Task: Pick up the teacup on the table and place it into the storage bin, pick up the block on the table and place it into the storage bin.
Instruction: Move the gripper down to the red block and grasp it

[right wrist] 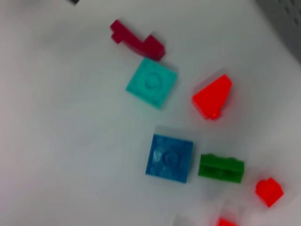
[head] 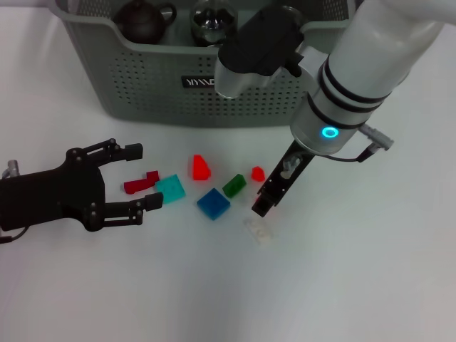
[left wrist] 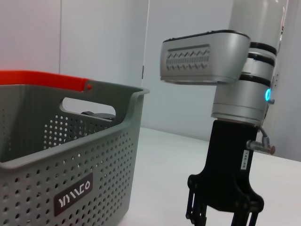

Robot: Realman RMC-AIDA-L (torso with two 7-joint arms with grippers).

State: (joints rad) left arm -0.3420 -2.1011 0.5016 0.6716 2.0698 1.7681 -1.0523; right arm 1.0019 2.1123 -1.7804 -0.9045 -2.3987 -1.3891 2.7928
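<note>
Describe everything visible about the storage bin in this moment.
The storage bin is a grey-green plastic basket standing upright at the table's far side. Its walls are perforated with small holes, a cut-out handle opens near the rim, and a black label with white lettering sits on the front. A dark teapot and a glass vessel rest inside.

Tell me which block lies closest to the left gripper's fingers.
The dark red block, lying below the open left gripper's fingertips; the other blocks lie farther toward the right gripper.
</note>
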